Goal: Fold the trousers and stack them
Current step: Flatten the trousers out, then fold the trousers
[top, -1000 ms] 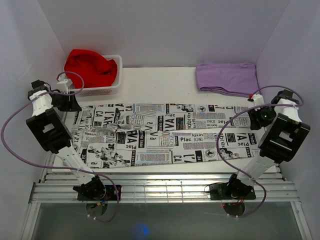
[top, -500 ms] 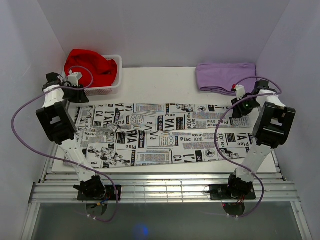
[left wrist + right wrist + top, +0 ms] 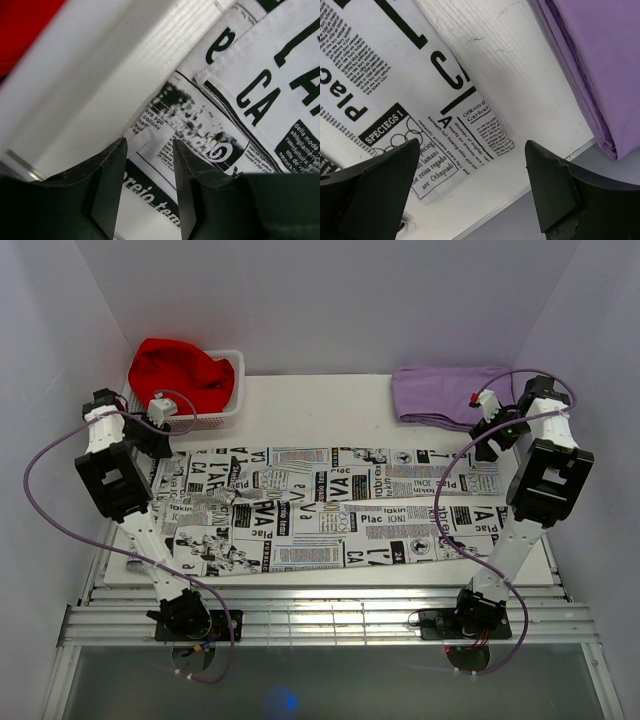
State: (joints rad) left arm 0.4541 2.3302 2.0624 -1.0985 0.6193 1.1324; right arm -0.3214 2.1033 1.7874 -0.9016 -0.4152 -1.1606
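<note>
a white table (image 3: 330, 400) fills a pale-walled booth, with both arm bases bolted at its near edge. just beyond them the trousers (image 3: 320, 510) lie spread flat across the table, running lengthwise from left to right and covering most of its width.

the left gripper (image 3: 152, 438) hangs low over the trousers' far left corner. its fingers stand partly apart, and the printed hem shows in the gap between them. the right gripper (image 3: 487, 447) hovers over the far right corner, spread wide and holding nothing, the cloth's corner lying flat beneath it.

farther back on the left a white basket (image 3: 225, 412) holds a red cloth (image 3: 180, 370). in the far right corner lies a folded purple cloth (image 3: 450, 395), just beyond the right gripper and apart from the trousers.
</note>
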